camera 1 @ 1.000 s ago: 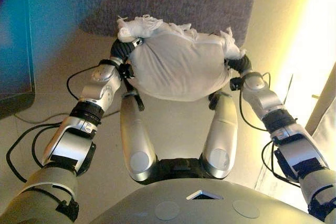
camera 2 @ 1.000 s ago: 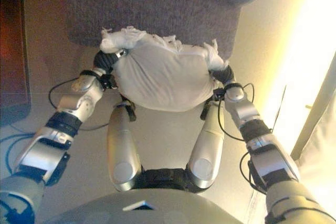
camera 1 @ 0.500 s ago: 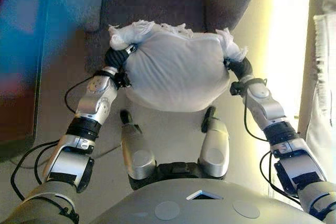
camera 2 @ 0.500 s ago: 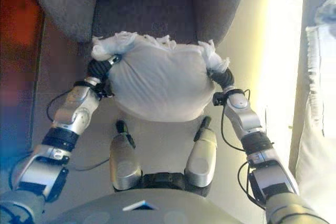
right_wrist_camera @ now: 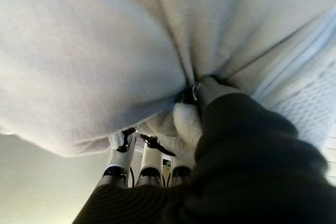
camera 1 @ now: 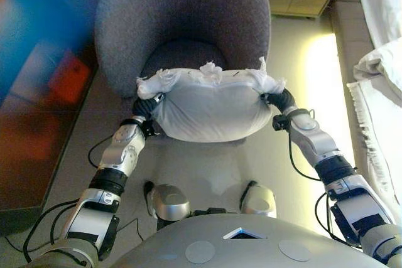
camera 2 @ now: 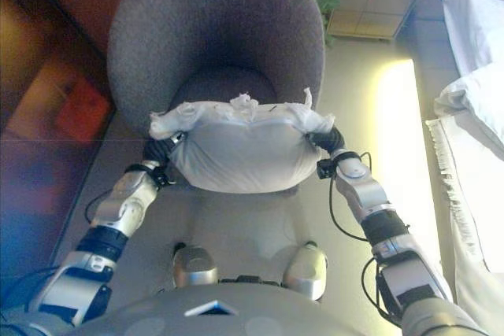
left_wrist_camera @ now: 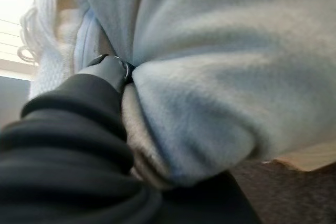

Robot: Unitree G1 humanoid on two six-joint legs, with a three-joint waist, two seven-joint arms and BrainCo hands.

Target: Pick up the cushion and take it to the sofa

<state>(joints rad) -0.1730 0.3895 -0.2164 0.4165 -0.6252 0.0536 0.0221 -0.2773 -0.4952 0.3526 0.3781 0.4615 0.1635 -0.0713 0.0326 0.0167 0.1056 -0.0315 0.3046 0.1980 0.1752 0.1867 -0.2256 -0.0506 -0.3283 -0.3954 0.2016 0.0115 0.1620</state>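
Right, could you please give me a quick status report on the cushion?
Left hand and right hand each shut on a side of the white fringed cushion. Cushion held up before the grey round fabric armchair. Nothing in the way.

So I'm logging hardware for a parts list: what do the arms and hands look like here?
Both arms are silver-grey, segmented, with black joint bands. Left hand and right hand sit under dark ribbed covers. The right wrist view shows the dark ribbed cover close up.

Strong glare washes the floor on the right (daylight from that side), while the left edge smears into blur
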